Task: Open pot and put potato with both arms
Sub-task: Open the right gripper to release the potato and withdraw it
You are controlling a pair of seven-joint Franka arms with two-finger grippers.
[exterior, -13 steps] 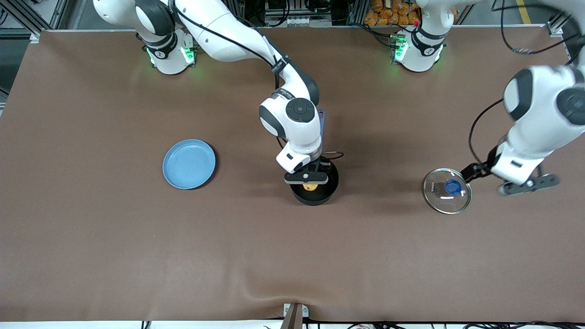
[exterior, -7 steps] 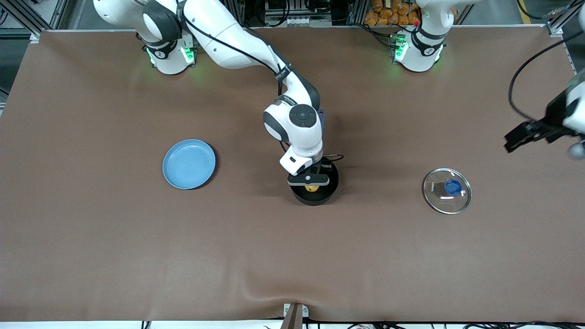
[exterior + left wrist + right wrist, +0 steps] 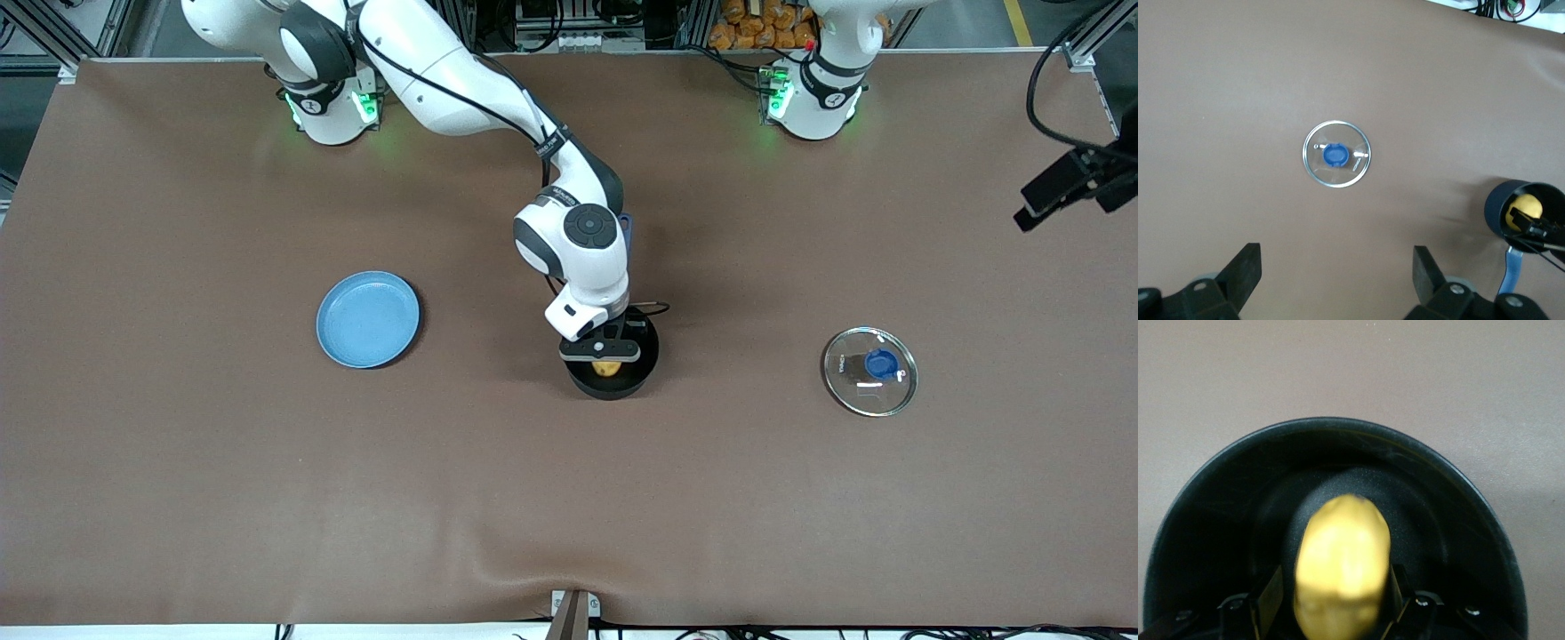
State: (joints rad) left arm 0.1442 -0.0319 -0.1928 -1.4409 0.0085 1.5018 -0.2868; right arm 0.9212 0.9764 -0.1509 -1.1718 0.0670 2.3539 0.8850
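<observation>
The black pot [image 3: 633,377] stands mid-table, open, with its blue handle [image 3: 626,226] mostly under the right arm. My right gripper [image 3: 603,354] reaches down into the pot, opening around the yellow potato [image 3: 607,367]. In the right wrist view the potato [image 3: 1341,570] sits between the fingers [image 3: 1271,590], low inside the pot [image 3: 1211,520]. The glass lid [image 3: 869,371] with its blue knob lies on the table toward the left arm's end. My left gripper [image 3: 1062,191] is open and empty, high at the table's edge. The left wrist view shows the left gripper [image 3: 1336,267], the lid [image 3: 1336,154] and the pot [image 3: 1501,200] from far above.
A flat light-blue plate [image 3: 367,318] lies toward the right arm's end of the table, level with the pot. The brown table cover has a raised wrinkle [image 3: 498,569] near the front edge.
The left arm has lifted away from the lid and swung up toward the table's edge. The right gripper has sunk slightly lower into the pot with the potato.
</observation>
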